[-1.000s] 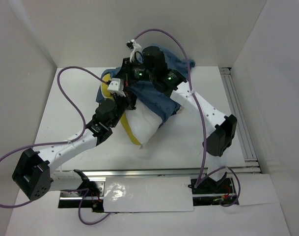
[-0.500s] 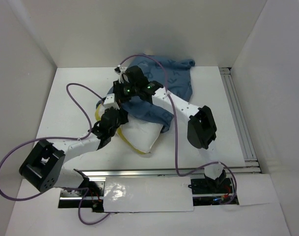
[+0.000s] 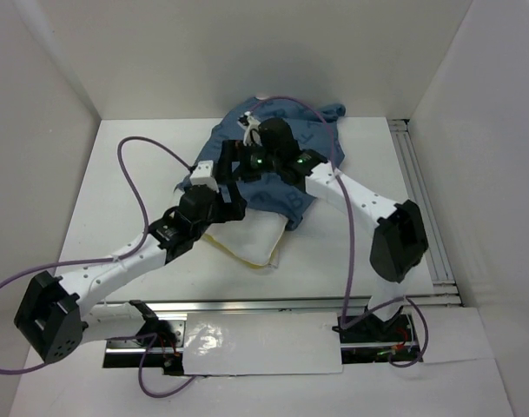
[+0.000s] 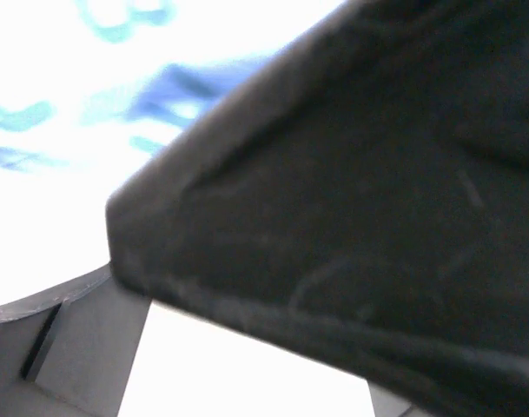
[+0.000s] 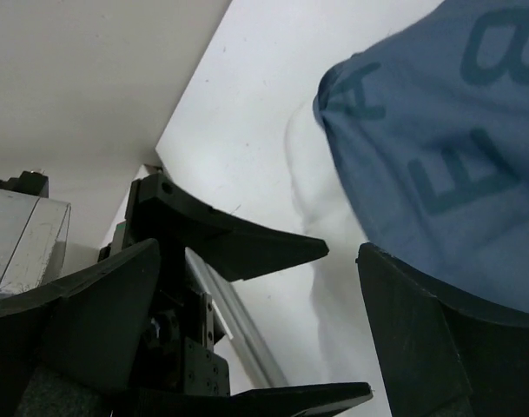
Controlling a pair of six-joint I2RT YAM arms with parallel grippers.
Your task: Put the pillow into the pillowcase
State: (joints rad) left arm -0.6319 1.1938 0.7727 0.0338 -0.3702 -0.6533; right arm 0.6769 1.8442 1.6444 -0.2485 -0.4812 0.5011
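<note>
Top view, left third: bare counter (image 3: 90, 217), with the left arm running up from the lower-left corner toward centre. The left end effector (image 3: 222, 178) sits at the left edge of the cloth heap. Its wrist view is blurred and filled by a dark mass against washed-out white with blue marks, but it is fully open and holds nothing. Centre: the pillow (image 3: 251, 234) lies just below centre with its white end and yellow trim exposed. The rest is covered by the pillowcase (image 3: 312, 122), which spreads from centre up to the top of the counter. Judgement: partly inserted, the lower end not yet covered. The pillow's long axis appears to run from bottom-centre up and slightly right, into the sack. In the right wrist view, the right end effector (image 5: 260, 261) has its fingers set wide, with counter and white pillow showing between them. The blue lettered hem lies well below the fingers, apparently not pinched. Right third: the right arm comes in from the lower right. Key relation: the exposed pillow end lies below both end effectors, toward the bottom of the frame. The left is the nearer to it, and the hem must travel down along that axis.
</note>
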